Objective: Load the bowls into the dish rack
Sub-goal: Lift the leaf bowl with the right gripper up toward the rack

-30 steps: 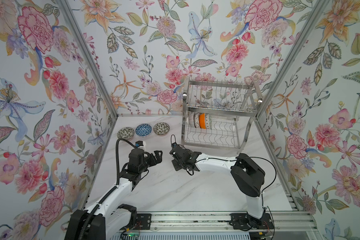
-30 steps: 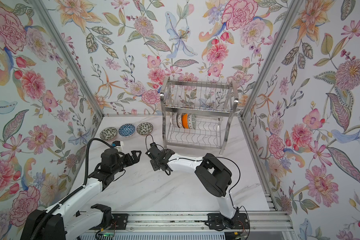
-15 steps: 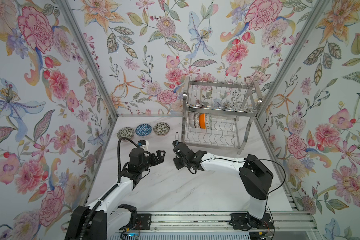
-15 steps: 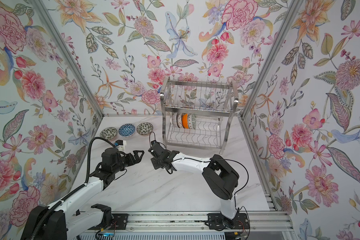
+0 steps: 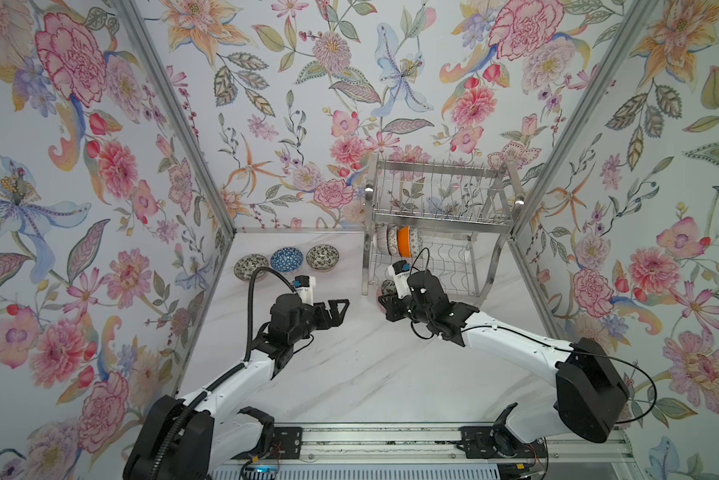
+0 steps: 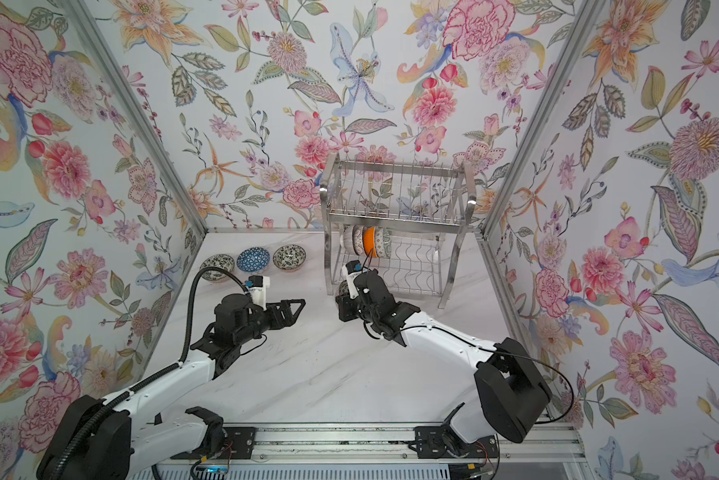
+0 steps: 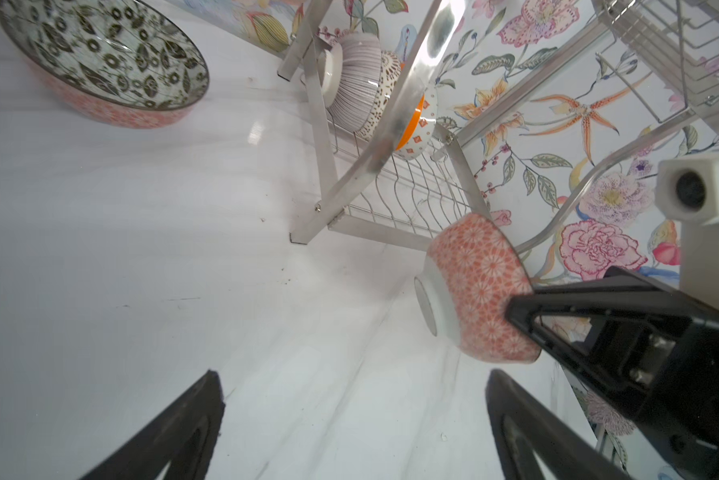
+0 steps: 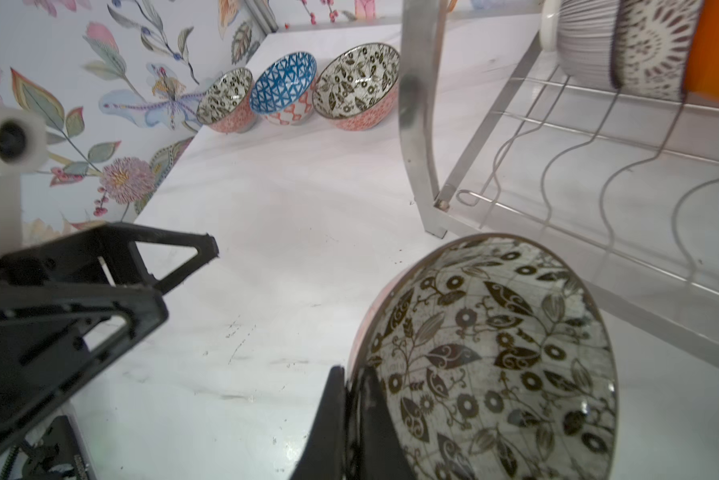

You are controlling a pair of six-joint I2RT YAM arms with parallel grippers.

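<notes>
Since the earlier frame the right arm has swung from the middle of the table toward the right of both top views, carrying its bowl up to the rack. The left arm has crept only slightly the same way.

The held bowl (image 8: 495, 361) has a black-and-white leaf pattern inside and is pinkish outside. It is tipped on its side and seems lifted clear of the table (image 5: 349, 374), just beside the front-left leg (image 8: 418, 124) of the dish rack (image 5: 440, 218), centre-right in a top view. The right gripper (image 8: 351, 386) is pinched narrow on its rim, one finger inside and one outside. The left gripper (image 7: 353, 380) stands wide with nothing in it, left of centre.

Four racked bowls (image 5: 397, 241) stand on edge at the left end of the lower tier. Three loose bowls (image 5: 286, 259) sit in a row at the back left.

Likely troubles:
- A thin rim pinch could let the bowl pivot or slip if it is swung quickly.
- The bowl could clip the leg if carried straight in.
- Sliding under the upper tier, the wrist or its cable loop (image 5: 422, 257) might catch the wires.
- A slot chosen too close could knock the racked bowls over.
</notes>
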